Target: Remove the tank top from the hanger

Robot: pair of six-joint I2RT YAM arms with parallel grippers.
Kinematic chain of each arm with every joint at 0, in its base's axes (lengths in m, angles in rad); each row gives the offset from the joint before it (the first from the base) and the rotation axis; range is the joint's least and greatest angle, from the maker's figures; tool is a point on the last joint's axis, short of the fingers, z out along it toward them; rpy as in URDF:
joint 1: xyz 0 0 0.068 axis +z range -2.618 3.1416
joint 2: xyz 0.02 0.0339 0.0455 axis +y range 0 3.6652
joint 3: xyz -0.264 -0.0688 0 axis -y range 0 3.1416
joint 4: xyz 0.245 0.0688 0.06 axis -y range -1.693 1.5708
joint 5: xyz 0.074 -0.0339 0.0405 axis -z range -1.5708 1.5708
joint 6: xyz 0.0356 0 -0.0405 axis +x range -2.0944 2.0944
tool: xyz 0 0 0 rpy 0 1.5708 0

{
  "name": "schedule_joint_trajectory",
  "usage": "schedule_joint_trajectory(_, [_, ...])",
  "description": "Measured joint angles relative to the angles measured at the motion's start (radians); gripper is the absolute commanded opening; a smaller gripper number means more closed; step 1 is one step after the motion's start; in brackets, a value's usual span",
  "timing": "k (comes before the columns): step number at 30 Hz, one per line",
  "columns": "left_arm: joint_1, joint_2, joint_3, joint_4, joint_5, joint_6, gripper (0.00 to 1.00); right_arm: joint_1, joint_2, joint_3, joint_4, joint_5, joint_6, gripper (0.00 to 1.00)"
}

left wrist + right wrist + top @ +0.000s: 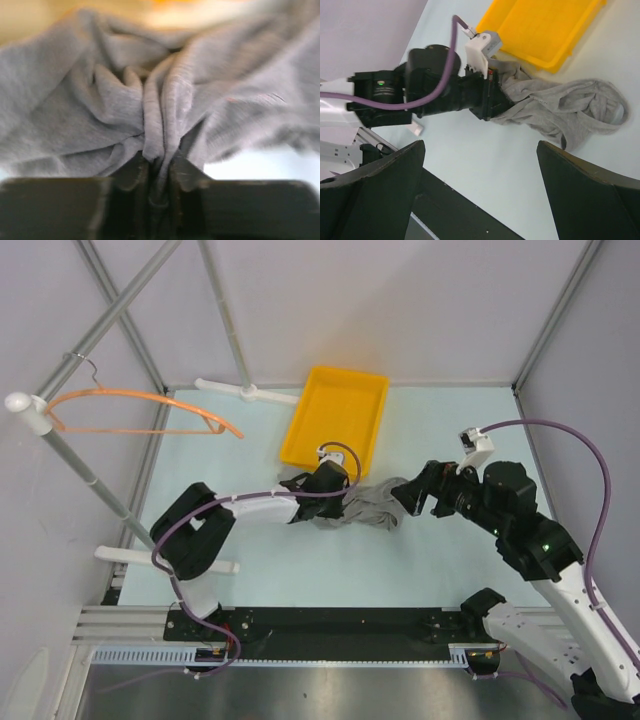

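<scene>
The grey tank top (362,507) lies crumpled on the table just in front of the yellow tray. It is off the orange hanger (140,410), which hangs bare by its silver hook on the rack pole at the far left. My left gripper (338,502) is shut on a bunched fold of the tank top (160,115). My right gripper (408,498) is open and empty, just right of the tank top (570,112) and above the table. The right wrist view shows the left gripper (501,102) gripping the cloth.
A yellow tray (305,435) stands behind the tank top at the table's centre back. Grey rack poles (95,480) cross the left side, with white feet (245,392) on the table. The cell's walls close in left, back and right.
</scene>
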Motion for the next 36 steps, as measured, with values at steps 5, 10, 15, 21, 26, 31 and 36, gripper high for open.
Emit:
schedule_joint_trajectory(5, [-0.004,-0.072,0.111,-0.118,0.146,0.044,0.00,-0.002,0.031,0.000,0.002,0.000,-0.011,1.00])
schedule_joint_trajectory(10, [0.026,-0.056,0.476,-0.207,0.225,0.076,0.00,-0.004,0.058,0.000,0.002,0.000,-0.016,1.00])
schedule_joint_trajectory(15, [0.154,0.061,0.919,-0.240,0.309,0.060,0.00,-0.008,0.058,0.000,0.001,0.000,-0.015,1.00])
schedule_joint_trajectory(21, [0.289,0.201,1.148,-0.222,0.330,0.017,0.00,-0.011,0.040,0.002,0.000,0.000,-0.007,1.00])
schedule_joint_trajectory(26, [0.327,0.328,1.155,-0.215,0.333,-0.003,0.00,-0.011,0.025,0.002,0.000,0.002,0.011,1.00])
schedule_joint_trajectory(31, [0.351,0.404,1.034,-0.221,0.333,-0.046,0.00,-0.011,0.012,0.002,-0.001,0.015,0.028,1.00])
schedule_joint_trajectory(36, [0.359,0.415,0.901,-0.225,0.272,-0.053,0.07,-0.014,0.008,0.002,-0.006,0.019,0.039,1.00])
